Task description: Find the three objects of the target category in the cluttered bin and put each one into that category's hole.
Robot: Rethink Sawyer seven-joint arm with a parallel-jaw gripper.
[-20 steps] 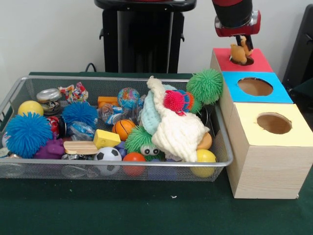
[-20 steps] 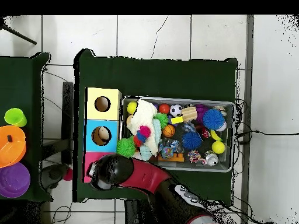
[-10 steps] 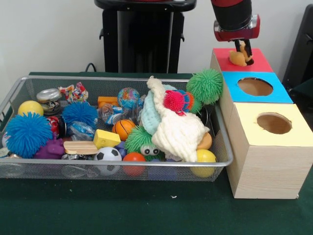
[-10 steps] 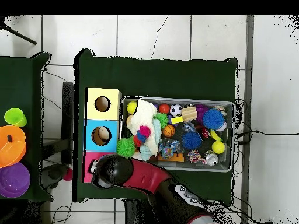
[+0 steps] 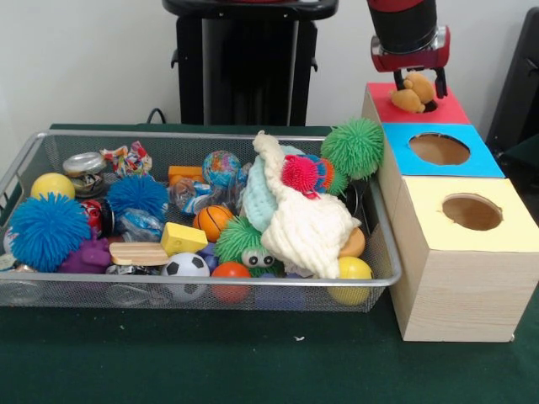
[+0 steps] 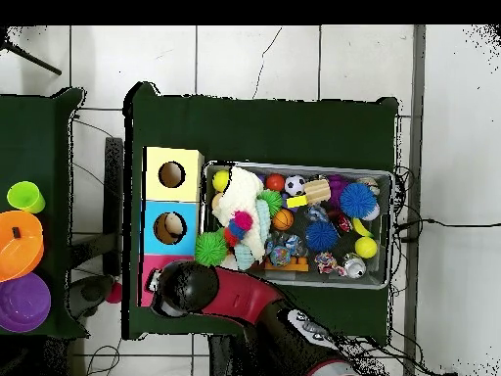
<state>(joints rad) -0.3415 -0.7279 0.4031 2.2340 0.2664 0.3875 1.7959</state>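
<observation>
The wire mesh bin [image 5: 202, 279] holds mixed toys. A green puffer ball [image 5: 352, 147] rests on its right rim, also seen in the overhead view [image 6: 209, 247]. Two blue puffer balls [image 5: 46, 229] [image 5: 137, 194] lie at the left, and a small pink one [image 5: 301, 174] sits on a cream knit cloth [image 5: 307, 223]. My gripper [image 5: 418, 84] hangs over the red-topped box [image 5: 450, 110], open. An orange-tan lumpy thing [image 5: 410, 99] sits between the spread fingers and covers most of the hole [image 5: 432, 106]. In the overhead view the arm [image 6: 184, 286] hides the gripper.
The blue-topped box [image 5: 440, 149] and yellow-topped box [image 5: 472, 212] stand in a row in front of the red one. The bin also holds yellow balls [image 5: 52, 184], a small football [image 5: 186, 266], a mini basketball [image 5: 212, 220] and cans. The robot pedestal [image 5: 248, 67] stands behind.
The gripper sank slightly and its fingers spread apart. The orange-tan thing now rests at the red box's hole between them.
</observation>
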